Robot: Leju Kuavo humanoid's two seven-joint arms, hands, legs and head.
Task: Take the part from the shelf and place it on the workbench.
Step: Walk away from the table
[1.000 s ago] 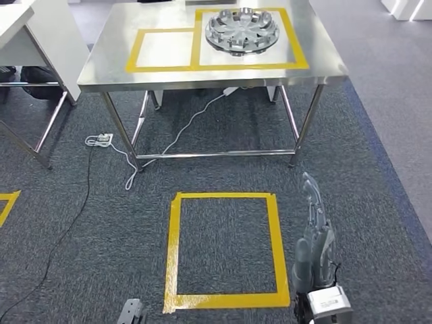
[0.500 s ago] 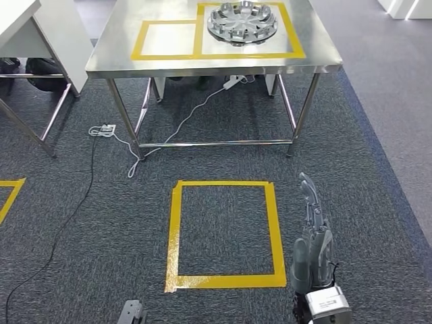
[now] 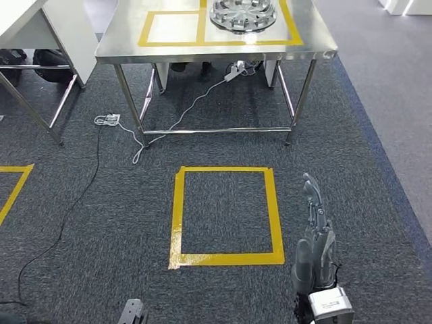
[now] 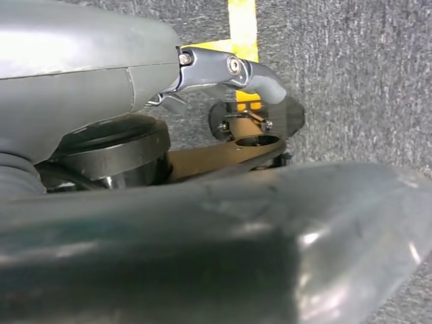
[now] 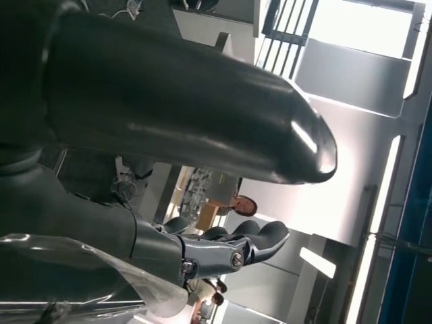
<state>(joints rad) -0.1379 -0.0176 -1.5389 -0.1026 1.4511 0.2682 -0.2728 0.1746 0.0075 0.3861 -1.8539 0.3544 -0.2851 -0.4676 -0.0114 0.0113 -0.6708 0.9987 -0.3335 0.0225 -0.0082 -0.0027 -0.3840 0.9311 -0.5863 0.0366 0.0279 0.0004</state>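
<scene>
- Where the right arm entered at the near edge of the head view, the right hand [image 3: 313, 253] hung over the carpet with its fingers straight, apart and holding nothing.
- Seen from its own wrist camera, the left hand [image 4: 204, 229] also lay over the carpet, thumb and fingers parted with nothing between them.
- Just beyond both hands a yellow taped square [image 3: 177, 216] marked a standing spot on the floor, facing the steel table [image 3: 127, 42].
- A white power strip [image 3: 108, 119] and its cable lay on the carpet near the table's left legs, well apart from the square.
- On the table top two taped outlines sat side by side; the smaller, left outline [image 3: 173, 44] enclosed bare steel.
- The part, a silver wheel cover [image 3: 244, 13], rested flat inside the larger outline toward the far side, partly cut off by the frame's upper edge.
- No shelf was visible, so whether this table was the workbench could not be told; if it was, the part already lay in its zone, and the step in hand was judged to be an empty-handed one.
- Done well, that step called for both hands kept low and free, footing kept off the cable, and no contact with the table's near edge, lest the cover be jarred out of its outline.
</scene>
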